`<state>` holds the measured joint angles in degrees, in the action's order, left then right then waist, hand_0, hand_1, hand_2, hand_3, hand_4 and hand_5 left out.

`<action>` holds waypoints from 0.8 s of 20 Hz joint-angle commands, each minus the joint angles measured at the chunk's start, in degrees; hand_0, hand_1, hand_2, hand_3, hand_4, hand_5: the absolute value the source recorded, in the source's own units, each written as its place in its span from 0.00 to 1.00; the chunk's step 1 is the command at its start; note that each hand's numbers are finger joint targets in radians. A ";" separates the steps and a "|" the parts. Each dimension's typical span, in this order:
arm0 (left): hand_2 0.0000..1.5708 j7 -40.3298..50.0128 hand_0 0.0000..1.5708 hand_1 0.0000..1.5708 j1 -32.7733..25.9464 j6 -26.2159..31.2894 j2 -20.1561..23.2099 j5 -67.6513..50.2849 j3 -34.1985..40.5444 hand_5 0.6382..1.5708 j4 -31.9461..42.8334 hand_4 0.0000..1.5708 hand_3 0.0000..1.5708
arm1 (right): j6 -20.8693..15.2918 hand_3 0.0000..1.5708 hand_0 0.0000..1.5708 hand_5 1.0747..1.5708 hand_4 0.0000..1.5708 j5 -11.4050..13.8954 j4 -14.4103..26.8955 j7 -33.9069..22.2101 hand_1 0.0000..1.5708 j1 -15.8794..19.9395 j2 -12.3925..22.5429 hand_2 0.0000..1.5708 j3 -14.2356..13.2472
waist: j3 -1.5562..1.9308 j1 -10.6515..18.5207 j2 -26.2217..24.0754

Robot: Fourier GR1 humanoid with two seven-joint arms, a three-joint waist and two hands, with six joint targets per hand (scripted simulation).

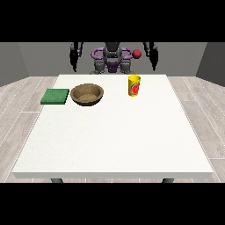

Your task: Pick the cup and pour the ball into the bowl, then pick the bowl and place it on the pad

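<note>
The cup (134, 85) is standing upright at two o'clock on the table (114, 140), nearer the hand at the view's right (153, 55), whose finger state cannot be told.

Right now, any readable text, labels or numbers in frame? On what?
No text can be read.
yellow cup: a red patch on its side, too blurred to tell whether it holds letters.
wooden bowl: no marking.
green pad: no marking.
white table: no marking.
</note>
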<state>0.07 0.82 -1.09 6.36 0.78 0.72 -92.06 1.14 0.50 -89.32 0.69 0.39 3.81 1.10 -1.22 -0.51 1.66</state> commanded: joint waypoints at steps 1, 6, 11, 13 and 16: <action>0.00 1.96 0.00 0.00 0.50 0.38 1.17 -0.25 0.17 1.00 -3.41 0.00 0.00 | 0.13 0.31 0.00 0.99 0.54 -0.09 -3.23 -2.07 0.00 0.16 1.27 0.21 -0.36 | 0.79 -0.12 -8.75; 0.00 5.62 0.00 0.00 1.19 0.92 2.73 -0.71 0.55 1.00 -6.46 0.00 0.00 | 0.22 0.31 0.00 0.99 0.54 -0.40 -6.13 -5.86 0.00 0.68 2.69 0.21 -0.96 | 1.07 -0.16 -16.74; 0.00 4.51 0.00 0.00 9.14 0.34 -5.33 -13.45 3.19 1.00 -3.82 0.00 0.00 | -18.56 0.26 0.00 0.99 0.54 -4.83 -11.15 -11.00 0.00 10.86 -3.70 0.17 13.24 | 1.14 0.36 -10.17; 0.00 8.25 0.00 0.00 12.36 -3.29 -6.24 -12.22 1.99 1.00 -6.74 0.00 0.00 | -20.54 0.27 0.00 0.99 0.54 -3.38 -11.32 -12.05 0.00 11.84 -3.74 0.16 13.39 | 1.21 0.84 -10.00; 0.00 8.45 0.00 0.00 15.47 -2.43 -3.88 -12.77 3.67 1.00 -6.34 0.00 0.00 | -23.72 0.29 0.00 0.99 0.53 -2.01 -12.73 -12.12 0.00 14.49 -3.78 0.21 15.44 | 1.22 0.73 -6.52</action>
<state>7.37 12.61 -2.10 2.54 -11.69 4.12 -97.51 -18.11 -2.83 -100.60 -9.74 11.19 0.51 14.10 -0.07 -0.14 -7.48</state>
